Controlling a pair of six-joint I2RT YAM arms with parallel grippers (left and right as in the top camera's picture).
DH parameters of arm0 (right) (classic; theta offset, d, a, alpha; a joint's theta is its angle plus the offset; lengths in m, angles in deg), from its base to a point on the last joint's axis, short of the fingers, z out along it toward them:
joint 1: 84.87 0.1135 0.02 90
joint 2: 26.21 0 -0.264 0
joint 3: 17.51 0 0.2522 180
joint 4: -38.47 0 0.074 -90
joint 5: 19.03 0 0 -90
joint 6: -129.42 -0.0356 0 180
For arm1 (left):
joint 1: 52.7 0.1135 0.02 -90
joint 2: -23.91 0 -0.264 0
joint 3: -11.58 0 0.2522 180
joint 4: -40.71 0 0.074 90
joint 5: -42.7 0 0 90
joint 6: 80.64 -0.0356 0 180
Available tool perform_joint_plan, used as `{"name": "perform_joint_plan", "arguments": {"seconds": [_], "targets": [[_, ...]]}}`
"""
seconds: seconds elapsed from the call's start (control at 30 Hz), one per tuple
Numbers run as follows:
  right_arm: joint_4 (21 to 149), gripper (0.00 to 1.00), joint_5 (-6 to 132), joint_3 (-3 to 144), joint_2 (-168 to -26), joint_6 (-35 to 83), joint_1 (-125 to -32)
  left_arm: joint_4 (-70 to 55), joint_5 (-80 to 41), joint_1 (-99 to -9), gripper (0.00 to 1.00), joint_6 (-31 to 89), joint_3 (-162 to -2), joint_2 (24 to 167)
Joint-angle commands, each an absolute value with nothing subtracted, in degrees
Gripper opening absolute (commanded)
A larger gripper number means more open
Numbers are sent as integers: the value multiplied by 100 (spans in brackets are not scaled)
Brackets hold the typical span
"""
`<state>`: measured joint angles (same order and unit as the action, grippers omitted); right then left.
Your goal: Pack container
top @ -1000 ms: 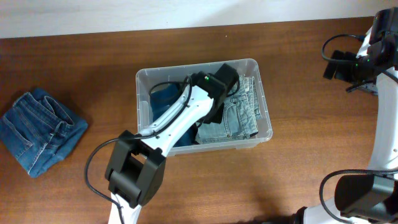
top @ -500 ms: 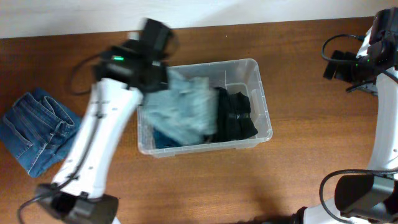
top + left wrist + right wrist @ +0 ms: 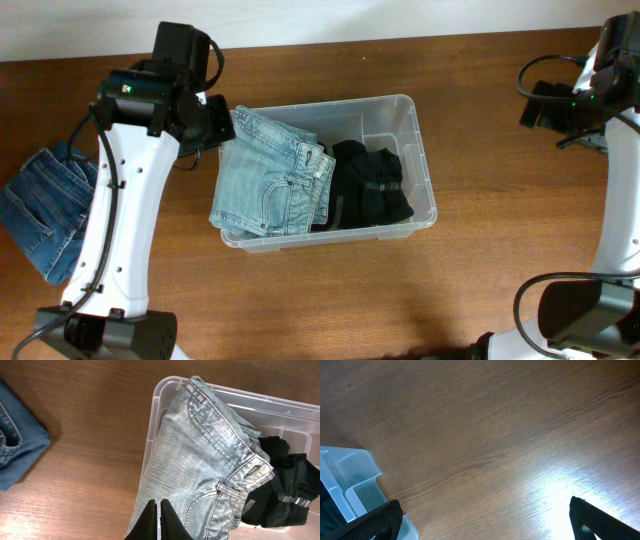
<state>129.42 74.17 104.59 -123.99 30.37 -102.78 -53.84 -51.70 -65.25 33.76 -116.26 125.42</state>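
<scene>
left gripper (image 3: pixel 158 506) hovers shut and empty above light jeans (image 3: pixel 270 170) draped over the container (image 3: pixel 427 160) rim; right gripper (image 3: pixel 482 515) gapes wide, empty.

The clear plastic container (image 3: pixel 390 100) sat upright on the brown table (image 3: pixel 480 270), open at the top. Some light blue jeans (image 3: pixel 270 170) hung over its left edge. A black thing (image 3: pixel 372 185), maybe clothes, lay inside on the right.
</scene>
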Motion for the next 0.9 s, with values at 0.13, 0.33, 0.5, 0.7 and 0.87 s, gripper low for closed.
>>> {"name": "perform_joint_plan", "arguments": {"seconds": [0.13,0.33,0.5,0.7,0.87], "targets": [[12940,99,7465,10507,-12399,2997,-10289,-5386,-5070,-6545,10,3118,-11547,12422],[12940,99,7465,10507,-12399,2997,-10289,-5336,-5070,-6547,73,2727,-11515,12464],[12940,99,7465,10507,-12399,2999,-10289,-4849,-5048,-6637,77,2543,-10988,12494],[12940,99,7465,10507,-12399,2999,-10289,-4516,-5046,-6833,40,2250,-10723,12492],[12942,99,7465,10507,-12399,2999,-10289,-4888,-5056,-7249,23,2250,-10723,12492]]}}
